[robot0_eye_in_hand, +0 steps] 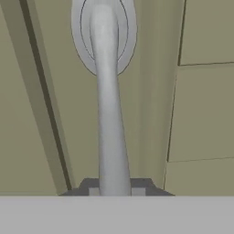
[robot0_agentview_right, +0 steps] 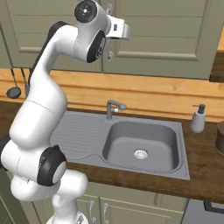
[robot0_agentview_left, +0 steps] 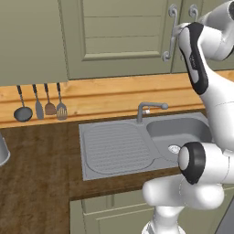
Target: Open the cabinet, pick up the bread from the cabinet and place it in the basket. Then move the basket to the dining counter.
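Grey-green cabinet (robot0_agentview_right: 162,39) above the sink (robot0_agentview_right: 140,146) is shut, its door flush. At its handle (robot0_eye_in_hand: 109,114) the fingers (robot0_eye_in_hand: 114,186) sit one on each side of the bar, close against it; whether they pinch it, I cannot tell. Basket (robot0_agentview_right: 220,138) stands on the counter (robot0_agentview_right: 203,168) right of the soap bottle (robot0_agentview_right: 197,119)

Even flat rendered light, faint shadows, slightly soft.
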